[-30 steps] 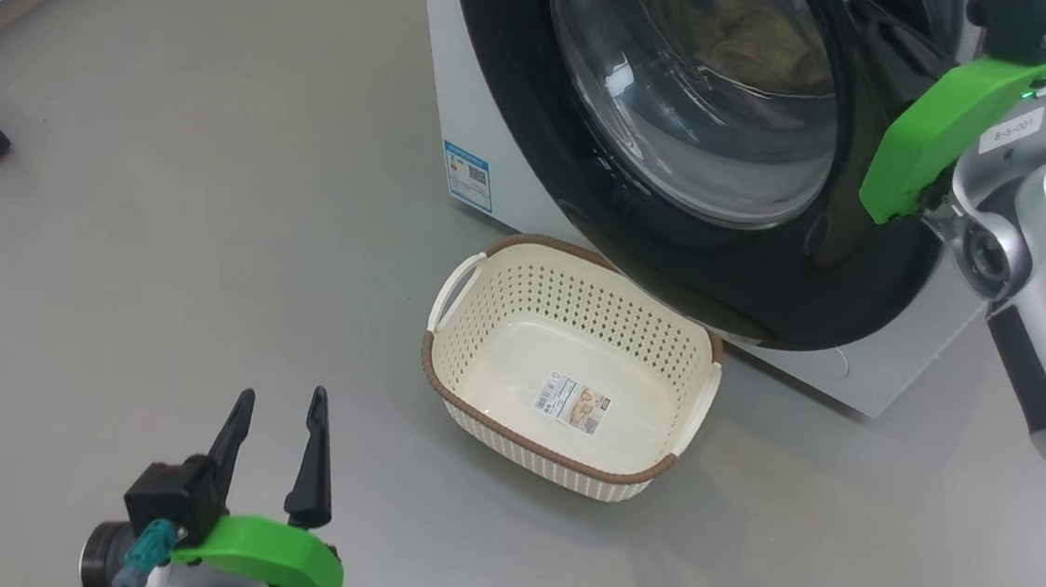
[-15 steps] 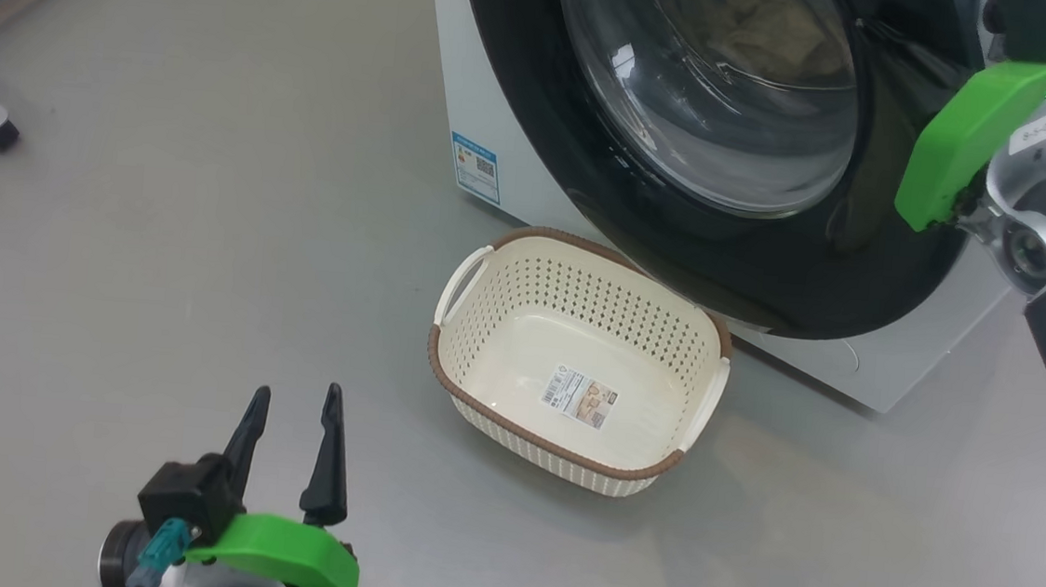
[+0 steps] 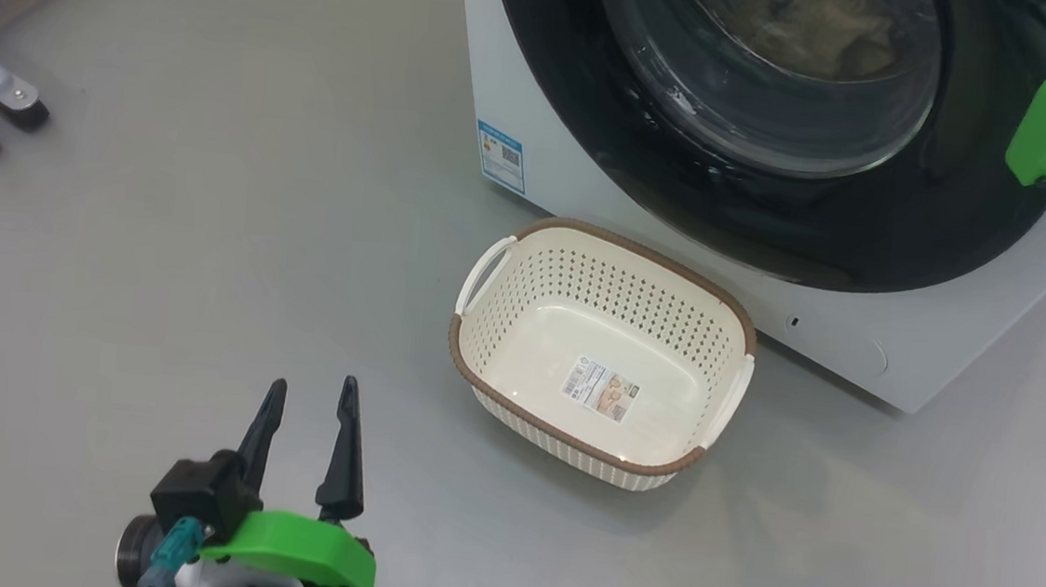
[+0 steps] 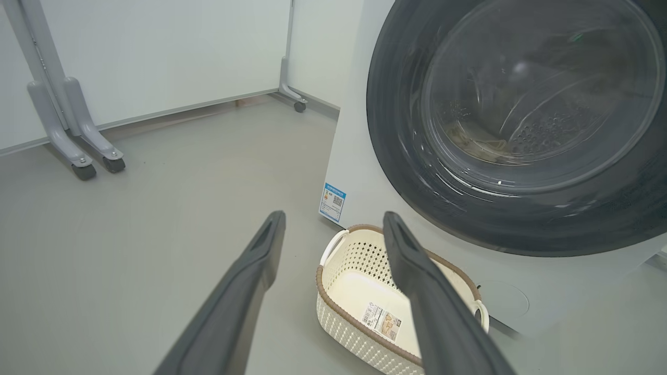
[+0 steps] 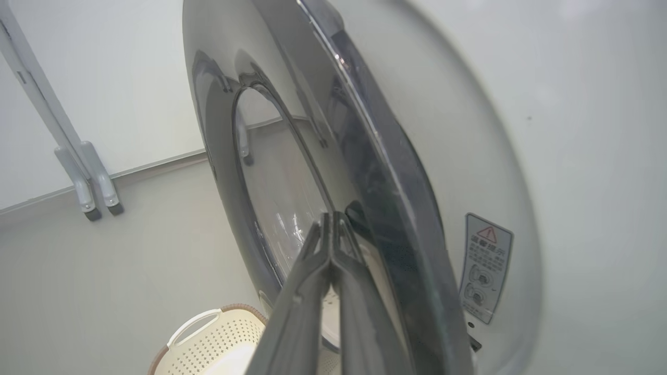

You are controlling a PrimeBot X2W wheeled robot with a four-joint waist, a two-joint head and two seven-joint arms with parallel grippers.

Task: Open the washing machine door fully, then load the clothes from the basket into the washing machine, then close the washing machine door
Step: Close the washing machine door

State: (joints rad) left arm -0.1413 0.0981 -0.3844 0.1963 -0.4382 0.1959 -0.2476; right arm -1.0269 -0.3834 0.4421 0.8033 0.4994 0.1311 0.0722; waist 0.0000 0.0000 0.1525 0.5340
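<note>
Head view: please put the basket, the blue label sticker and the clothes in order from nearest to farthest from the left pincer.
1. The basket, on the floor ahead, to the right of the left pincer.
2. The blue label sticker, low on the front of the washing machine, beyond the basket.
3. The clothes, behind the glass of the washing machine door, deepest.

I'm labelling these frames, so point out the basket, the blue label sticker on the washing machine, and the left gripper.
basket (image 3: 547,342), head view, bare inner bottom.
blue label sticker (image 3: 502,155), head view, middle of the sticker.
left gripper (image 3: 313,383), head view, midway between its open fingertips.
</note>
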